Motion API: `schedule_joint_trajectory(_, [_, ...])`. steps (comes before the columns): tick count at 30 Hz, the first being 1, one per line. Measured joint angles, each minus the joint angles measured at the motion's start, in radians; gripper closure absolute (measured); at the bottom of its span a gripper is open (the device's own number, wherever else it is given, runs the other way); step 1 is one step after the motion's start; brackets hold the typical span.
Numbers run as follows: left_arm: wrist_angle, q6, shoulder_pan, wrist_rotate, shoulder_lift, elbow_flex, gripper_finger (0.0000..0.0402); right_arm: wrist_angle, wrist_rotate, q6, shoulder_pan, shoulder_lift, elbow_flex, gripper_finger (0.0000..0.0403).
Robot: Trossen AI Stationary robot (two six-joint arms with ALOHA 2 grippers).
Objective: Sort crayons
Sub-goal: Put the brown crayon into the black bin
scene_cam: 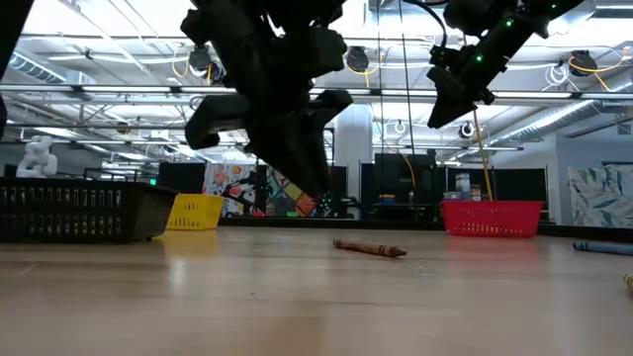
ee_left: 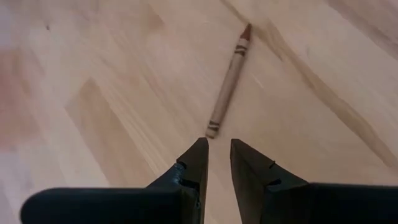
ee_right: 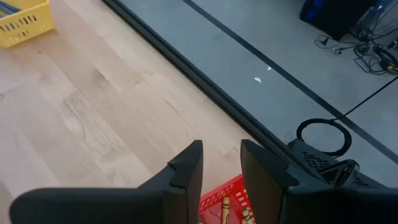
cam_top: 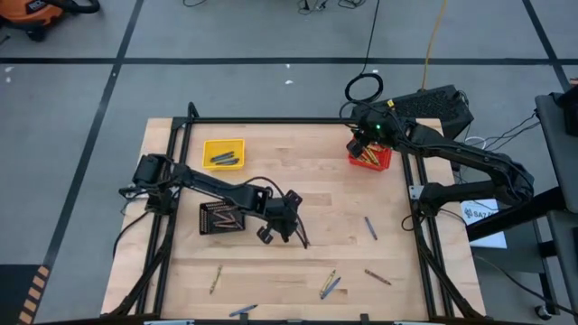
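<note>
Crayon (ee_left: 228,83): we see it lying on the table (ee_left: 112,93), just past the left gripper (ee_left: 217,152).
Left gripper: fingers slightly apart, empty.
Right gripper (ee_right: 221,155): above the red basket (ee_right: 217,196), fingers apart, empty.

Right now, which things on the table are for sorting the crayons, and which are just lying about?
For the job:
- brown paper-wrapped crayon lying ahead of the left tool
- blue crayon loose on the wood
- yellow mesh basket, red mesh basket and black mesh basket, each holding crayons

Just lying about:
- black box with cables, off the table
- coiled black cable on the floor

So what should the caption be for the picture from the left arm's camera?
The left gripper, fingers open, hovers just short of a brown crayon lying on the wooden table.
</note>
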Motion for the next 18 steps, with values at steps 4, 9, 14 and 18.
schedule_joint_trajectory(4, [0.047,0.041,0.001,0.018,0.001,0.000,0.0338,-0.008,0.000,-0.001,0.000,0.000,0.000,0.0307])
schedule_joint_trajectory(9, [0.061,0.044,0.007,0.049,0.016,0.009,0.0338,-0.010,0.000,-0.001,0.000,0.000,0.000,0.0307])
schedule_joint_trajectory(14, [0.007,-0.031,0.035,0.011,0.058,0.084,0.0338,-0.010,0.000,-0.003,0.000,0.000,0.000,0.0307])
schedule_joint_trajectory(18, [-0.085,-0.036,0.054,0.008,0.092,0.163,0.0338,-0.009,0.000,-0.003,0.000,0.000,0.000,0.0307])
